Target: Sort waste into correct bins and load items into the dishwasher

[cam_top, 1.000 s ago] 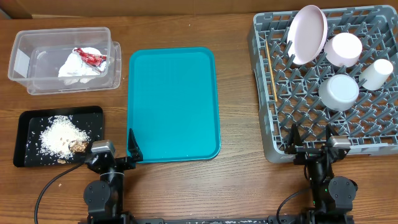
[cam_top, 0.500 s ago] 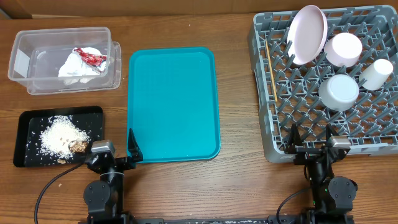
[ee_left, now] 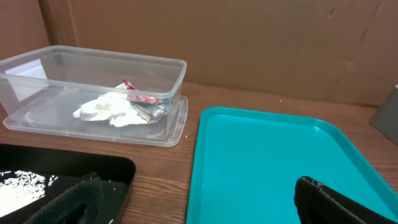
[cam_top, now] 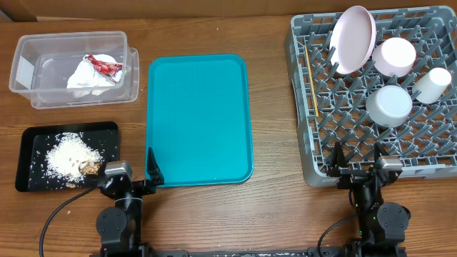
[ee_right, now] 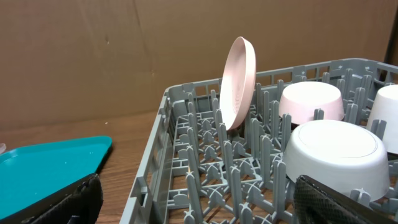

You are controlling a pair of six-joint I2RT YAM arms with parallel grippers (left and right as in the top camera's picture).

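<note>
Wooden stick point(cam_top: 310, 78) lies along the rack's point(cam_top: 298, 107) left edge, long axis pointing toward the surface's point(cam_top: 271, 214) far edge; left jaws and right jaws released.

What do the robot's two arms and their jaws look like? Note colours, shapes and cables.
The left arm and right arm are black, built from rounded joint housings, each topped by a small silver-grey block. A black cable curves away from each base. The jaws are matte black: thin tapered prongs from overhead, rough and grainy in the wrist views.
</note>
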